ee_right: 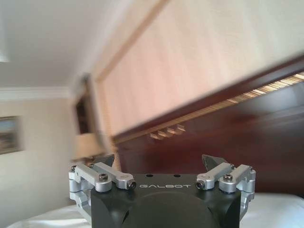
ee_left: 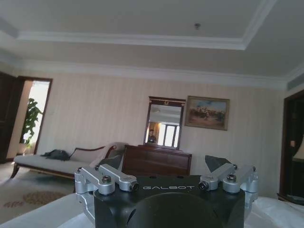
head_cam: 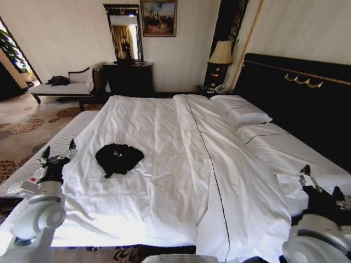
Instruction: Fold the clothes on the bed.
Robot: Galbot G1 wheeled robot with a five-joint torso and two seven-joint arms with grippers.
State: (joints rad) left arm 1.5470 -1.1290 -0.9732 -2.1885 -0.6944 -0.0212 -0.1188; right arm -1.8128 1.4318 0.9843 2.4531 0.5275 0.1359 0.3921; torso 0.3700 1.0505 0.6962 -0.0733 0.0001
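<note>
We see the left end effector (head_cam: 59,149) raised over the bed's (head_cam: 164,181) left edge near the foot, its fingers (ee_left: 108,164) spread wide and holding nothing. The right end effector (head_cam: 320,185) hangs over the bed's right edge, close to the dark headboard (head_cam: 307,98), its fingers (ee_right: 212,162) likewise wide apart and empty. The black T-shirt (head_cam: 119,158) lies crumpled on the white duvet (head_cam: 159,137), in the bed's left half toward the foot, just beside the left end effector and well apart from the right one.
</note>
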